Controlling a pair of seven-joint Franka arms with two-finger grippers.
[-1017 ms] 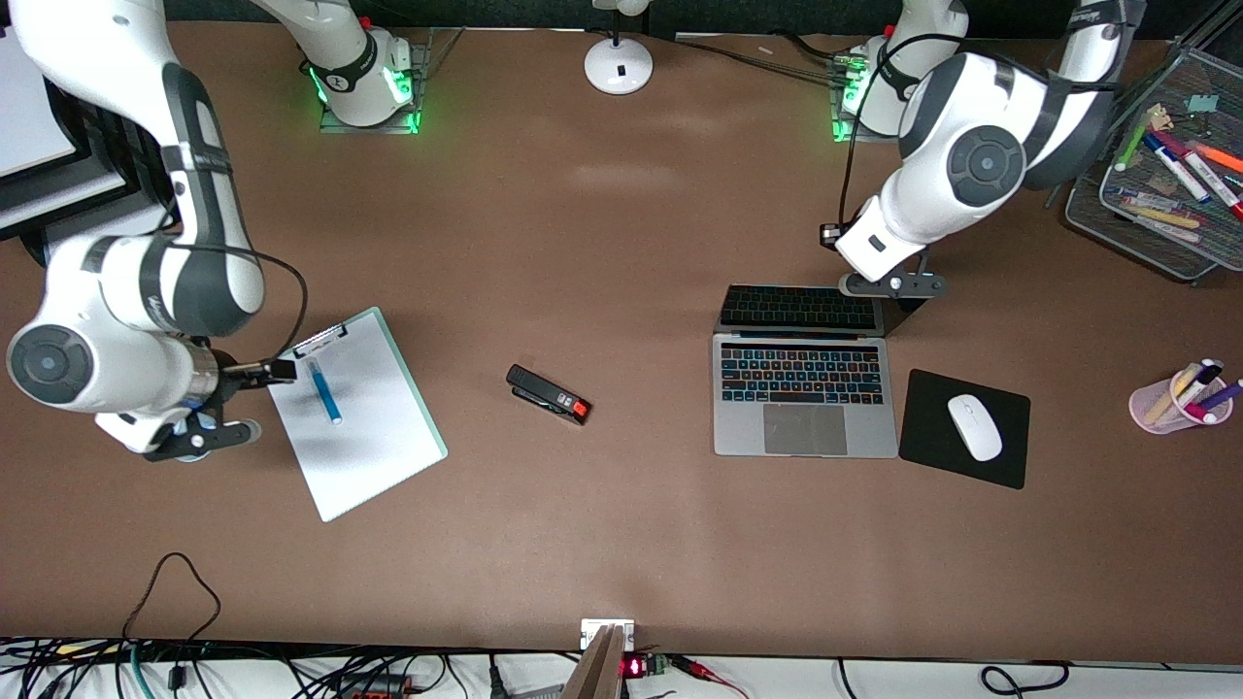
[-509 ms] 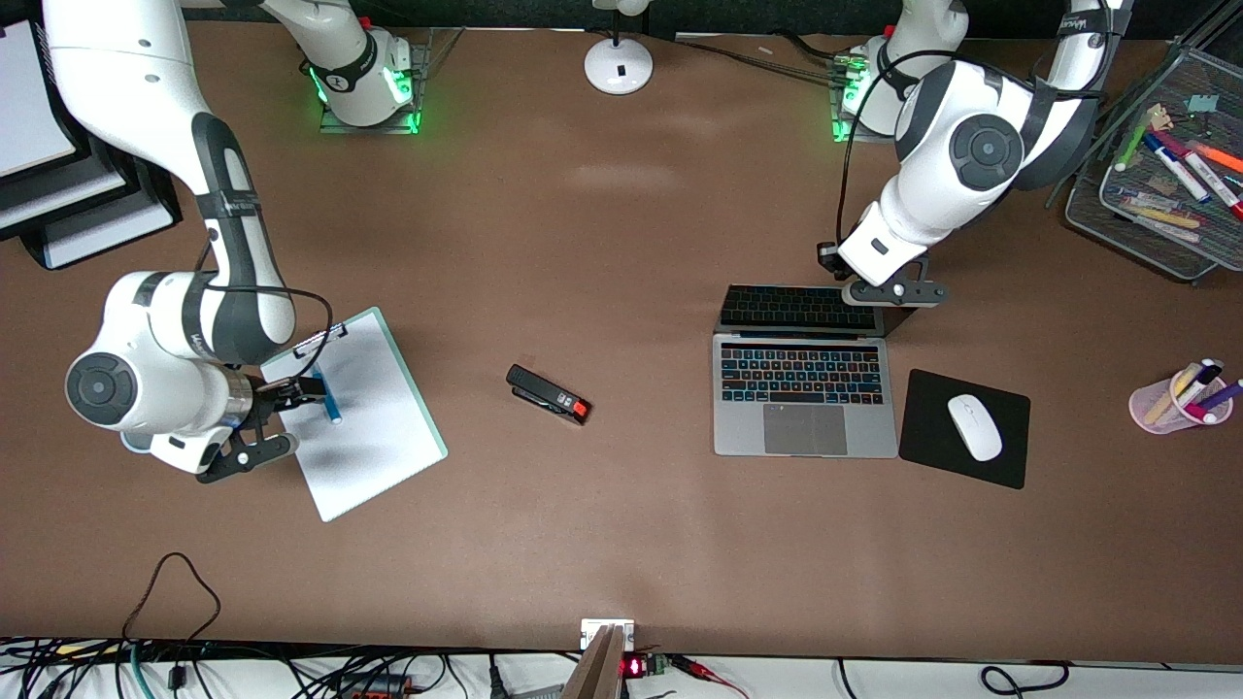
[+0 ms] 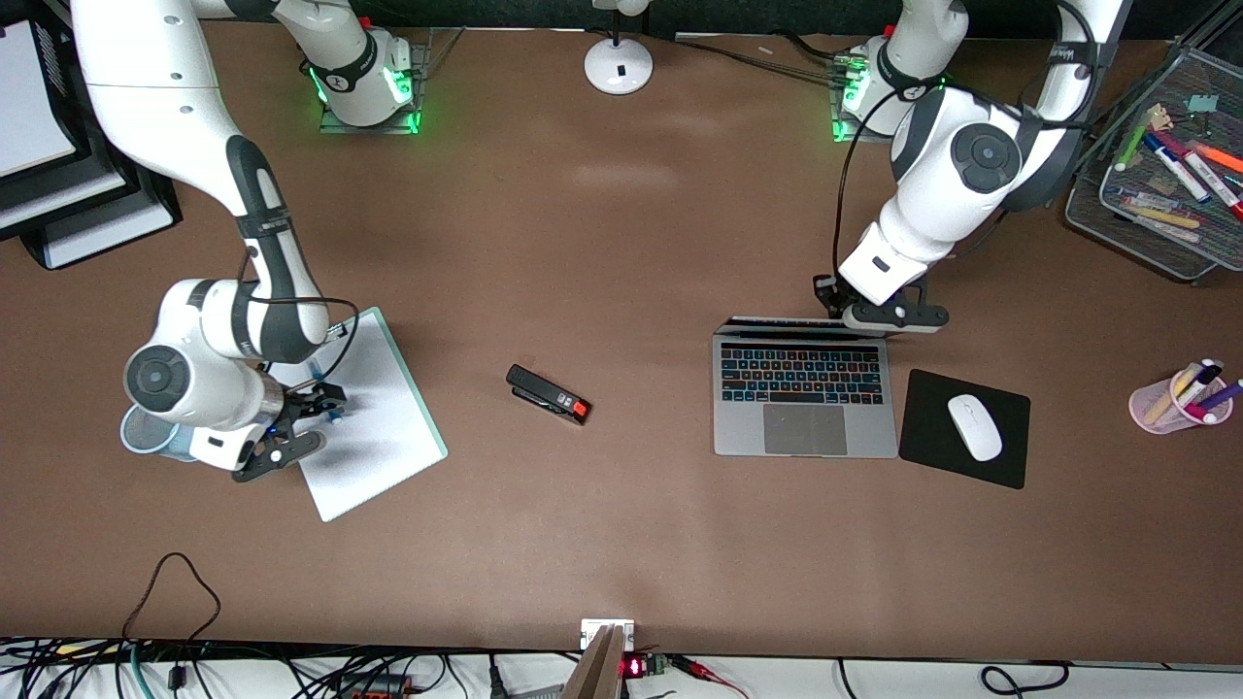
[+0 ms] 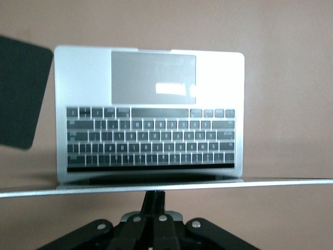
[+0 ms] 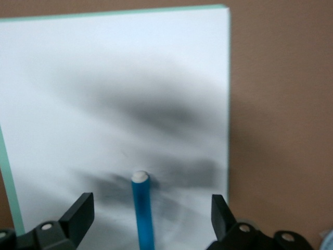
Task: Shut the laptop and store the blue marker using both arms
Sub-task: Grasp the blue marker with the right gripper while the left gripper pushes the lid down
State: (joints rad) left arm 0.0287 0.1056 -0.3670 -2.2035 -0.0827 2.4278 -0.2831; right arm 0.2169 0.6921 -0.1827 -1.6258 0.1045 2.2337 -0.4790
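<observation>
Right gripper (image 5: 148,211): fingers spread wide, straddling the marker (image 5: 142,208) on the clipboard (image 3: 374,427), nothing held. To grip well, descend centred, then close squarely across the barrel. Left gripper (image 4: 154,211): fingers pressed together, empty, against the raised lid edge of the laptop (image 3: 801,388); lid roughly upright. Push should continue steadily downward, avoiding slip.

There were two white robot arms, each with one black gripper: the left gripper (image 3: 879,313) and the right gripper (image 3: 309,419). The desk held one laptop (image 3: 804,396), one blue marker (image 3: 327,407), one clipboard (image 3: 364,417), one stapler (image 3: 549,393), one mouse (image 3: 974,426), one mouse pad (image 3: 932,456), one pink pen cup (image 3: 1165,410), one mesh tray (image 3: 1117,218) and one lamp base (image 3: 619,65).
</observation>
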